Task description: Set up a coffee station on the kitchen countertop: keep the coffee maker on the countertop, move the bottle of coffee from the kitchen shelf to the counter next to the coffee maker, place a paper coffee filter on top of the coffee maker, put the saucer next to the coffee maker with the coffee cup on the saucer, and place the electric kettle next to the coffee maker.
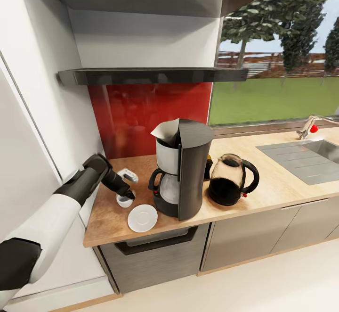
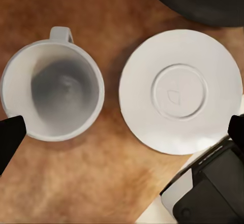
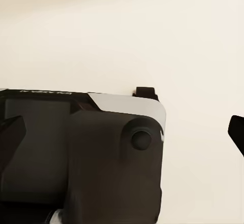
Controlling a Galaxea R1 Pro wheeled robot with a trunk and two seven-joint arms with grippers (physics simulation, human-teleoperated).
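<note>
The coffee maker stands on the kitchen countertop with the paper coffee filter sticking out of its top. Just right of it sits the electric kettle. A dark bottle of coffee peeks out between and behind the two. The saucer lies bare in front of the machine's left side. The coffee cup stands upright on the wood beside the saucer, apart from it. My left gripper hovers open above cup and saucer, holding nothing. My right gripper is open over pale floor.
The kitchen shelf hangs above the red backsplash. A steel sink with a faucet lies at the counter's right end. A white wall panel closes the counter's left end. My dark base appears in the right wrist view.
</note>
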